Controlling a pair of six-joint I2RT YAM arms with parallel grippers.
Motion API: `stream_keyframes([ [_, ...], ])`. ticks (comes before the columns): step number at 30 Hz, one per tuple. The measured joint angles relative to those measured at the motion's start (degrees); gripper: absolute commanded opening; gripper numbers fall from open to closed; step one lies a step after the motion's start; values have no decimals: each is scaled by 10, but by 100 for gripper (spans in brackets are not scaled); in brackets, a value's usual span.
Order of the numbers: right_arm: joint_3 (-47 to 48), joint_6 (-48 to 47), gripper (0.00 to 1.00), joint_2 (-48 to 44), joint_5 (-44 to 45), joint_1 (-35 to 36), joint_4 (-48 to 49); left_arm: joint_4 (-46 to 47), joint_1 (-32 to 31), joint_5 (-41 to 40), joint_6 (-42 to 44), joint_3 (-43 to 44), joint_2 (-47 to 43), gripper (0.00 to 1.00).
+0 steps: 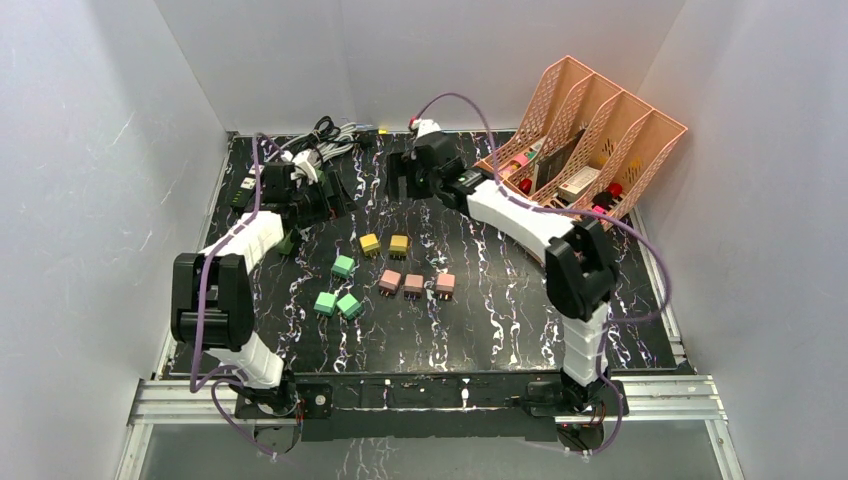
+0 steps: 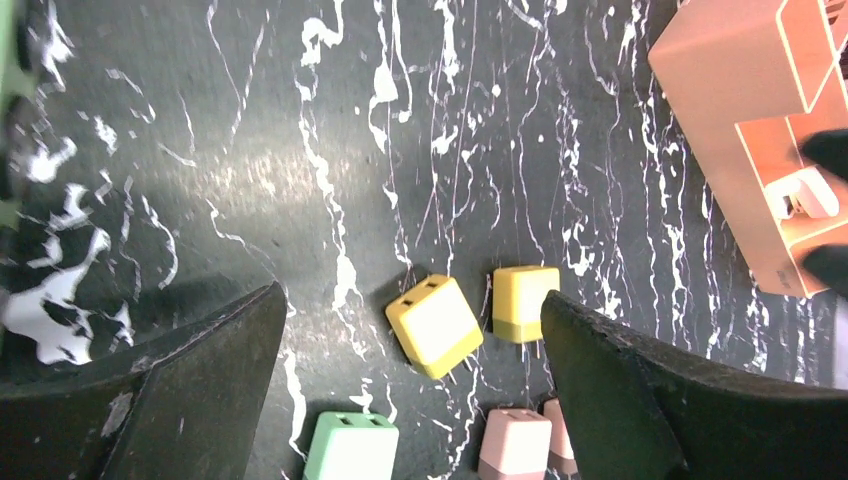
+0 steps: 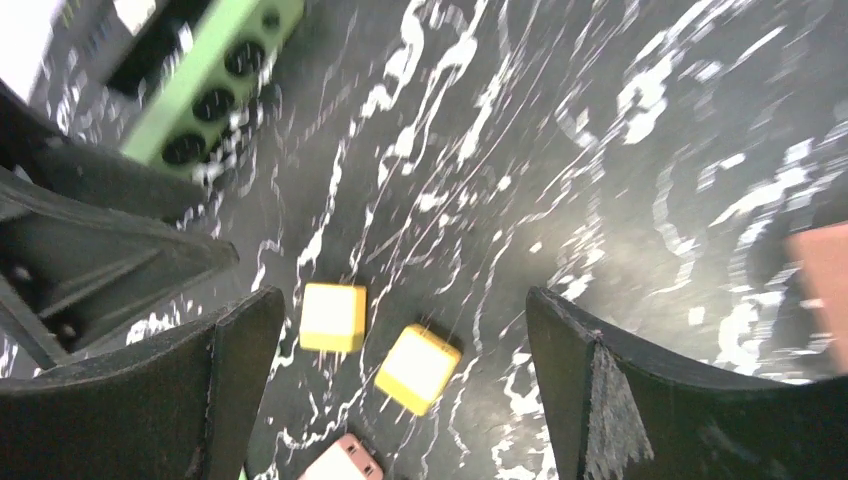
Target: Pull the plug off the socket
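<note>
A green socket strip with round black holes lies at the far left in the right wrist view, with a dark block on its upper end; I cannot tell if that is a plug. A green edge shows at the left of the left wrist view. My left gripper is open and empty above the dark marbled table, left of two loose yellow plugs. My right gripper is open and empty, hovering beyond the same yellow plugs. In the top view the strip is hidden by arm and cables.
Loose plugs lie mid-table: yellow, green and pink. A bundle of cables lies at the back left. A pink file organizer stands at the back right. White walls close in the table.
</note>
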Motion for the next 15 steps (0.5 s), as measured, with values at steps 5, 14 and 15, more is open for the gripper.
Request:
stream_keyframes([
  [5, -61, -22, 98, -98, 143, -6, 74, 12, -2, -59, 15, 3, -51, 98],
  [14, -276, 29, 98, -240, 499, -26, 105, 41, -5, -143, 45, -8, -137, 98],
  [15, -300, 31, 98, -252, 522, -26, 106, 42, -5, -145, 49, -10, -137, 98],
])
